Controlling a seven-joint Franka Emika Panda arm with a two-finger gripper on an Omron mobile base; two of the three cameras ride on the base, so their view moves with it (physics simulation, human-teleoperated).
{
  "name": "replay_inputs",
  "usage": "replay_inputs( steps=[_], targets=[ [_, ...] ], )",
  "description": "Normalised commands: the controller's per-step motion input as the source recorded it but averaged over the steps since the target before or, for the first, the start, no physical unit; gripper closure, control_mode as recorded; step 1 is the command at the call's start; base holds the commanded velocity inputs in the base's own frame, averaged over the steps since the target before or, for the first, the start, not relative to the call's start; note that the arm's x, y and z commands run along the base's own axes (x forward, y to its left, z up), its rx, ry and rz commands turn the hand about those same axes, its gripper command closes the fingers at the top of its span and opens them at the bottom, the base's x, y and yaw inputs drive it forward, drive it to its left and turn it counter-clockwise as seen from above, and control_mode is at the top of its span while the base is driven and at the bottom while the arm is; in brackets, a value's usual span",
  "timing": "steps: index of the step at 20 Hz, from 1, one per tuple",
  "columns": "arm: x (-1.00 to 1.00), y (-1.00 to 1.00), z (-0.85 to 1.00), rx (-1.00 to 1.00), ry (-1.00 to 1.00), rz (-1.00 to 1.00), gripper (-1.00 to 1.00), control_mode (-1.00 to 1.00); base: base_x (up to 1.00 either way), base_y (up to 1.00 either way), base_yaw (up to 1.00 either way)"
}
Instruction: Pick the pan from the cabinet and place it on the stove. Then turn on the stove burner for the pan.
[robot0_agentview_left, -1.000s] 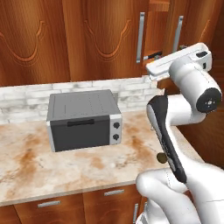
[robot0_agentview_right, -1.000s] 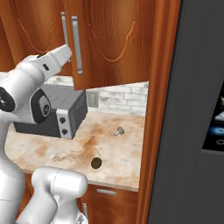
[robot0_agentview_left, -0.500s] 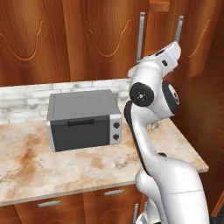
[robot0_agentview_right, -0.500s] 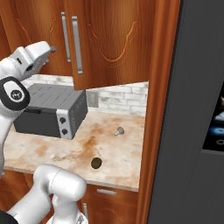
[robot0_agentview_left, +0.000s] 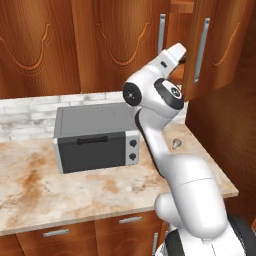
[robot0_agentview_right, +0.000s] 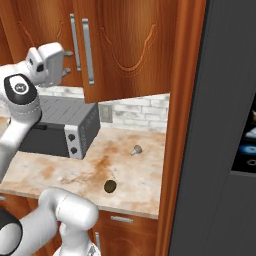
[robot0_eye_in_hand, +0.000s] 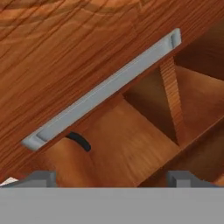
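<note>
Gripper (robot0_eye_in_hand: 109, 177) is held wide open and empty, pan handle (robot0_eye_in_hand: 79, 141) seen at eight o'clock inside cabinet (robot0_eye_in_hand: 131, 144).

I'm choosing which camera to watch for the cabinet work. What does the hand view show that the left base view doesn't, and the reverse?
Hand view alone: a close look into the cabinet's wooden interior past the door edge, with a small dark curved shape low inside, too little to identify. Left base view alone: the toaster oven on the counter, and the arm reaching up toward the partly open door. Both show a silver bar handle on reddish-brown wood.
</note>
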Motion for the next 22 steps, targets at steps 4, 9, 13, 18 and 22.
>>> replay_inputs(
  steps=[4,9,13,18,22],
  targets=[
    [0.46,-0.29,-0.01,-0.08,0.17,-0.13,-1.0,-1.0,0.0,0.0,0.0],
    [0.43,-0.34,-0.09,-0.06,0.19,-0.09,-1.0,-1.0,0.0,0.0,0.0],
    [0.28,-0.34,-0.12,-0.05,0.2,-0.07,-1.0,-1.0,0.0,0.0,0.0],
    [-0.03,-0.45,-0.06,-0.03,0.13,-0.08,-1.0,-1.0,0.0,0.0,0.0],
    [-0.46,-0.43,-0.05,-0.01,0.01,-0.13,-1.0,-1.0,0.0,0.0,0.0]
  ],
)
